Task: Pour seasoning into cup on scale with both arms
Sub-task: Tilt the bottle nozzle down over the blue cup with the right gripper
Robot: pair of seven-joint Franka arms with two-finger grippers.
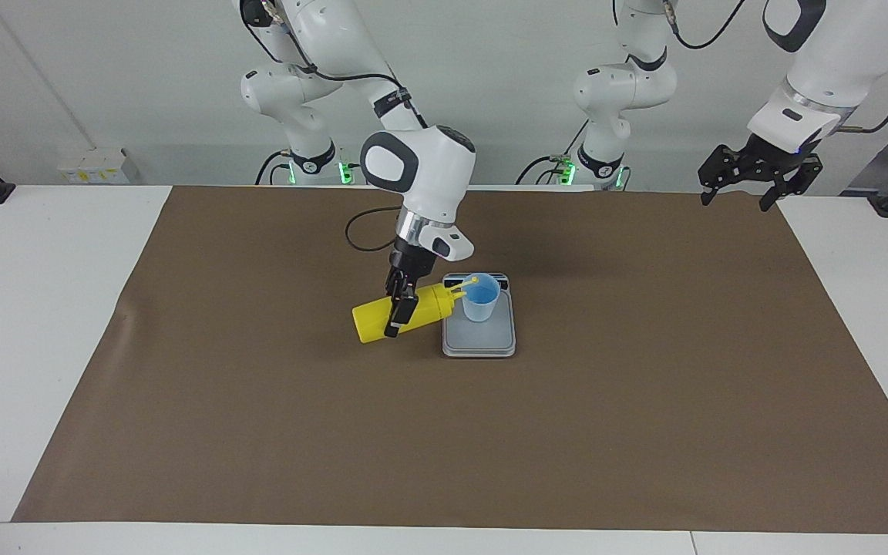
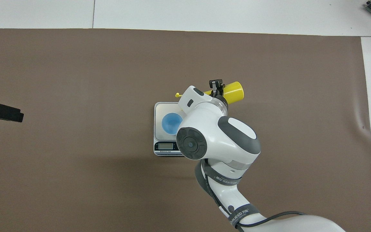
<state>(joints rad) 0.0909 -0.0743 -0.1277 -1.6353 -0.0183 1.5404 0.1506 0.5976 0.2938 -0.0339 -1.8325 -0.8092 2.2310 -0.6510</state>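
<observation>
One yellow bottle (image 1: pixel 407 311) is tipped nearly flat, nozzle off to the side of the one blue cup (image 1: pixel 481 297) sitting on the scale (image 1: pixel 479 339). The right gripper (image 1: pixel 399 312) is clamped around its middle. From overhead the arm hides most of the bottle. The left gripper (image 1: pixel 757 179) waits over the mat (image 1: pixel 644 432) edge, fingers spread, holding nothing.

A brown mat (image 1: pixel 259 401) covers most of the white table (image 1: pixel 43 324); a black cable (image 1: pixel 363 231) loops in the air from the right arm, near the robots' end
</observation>
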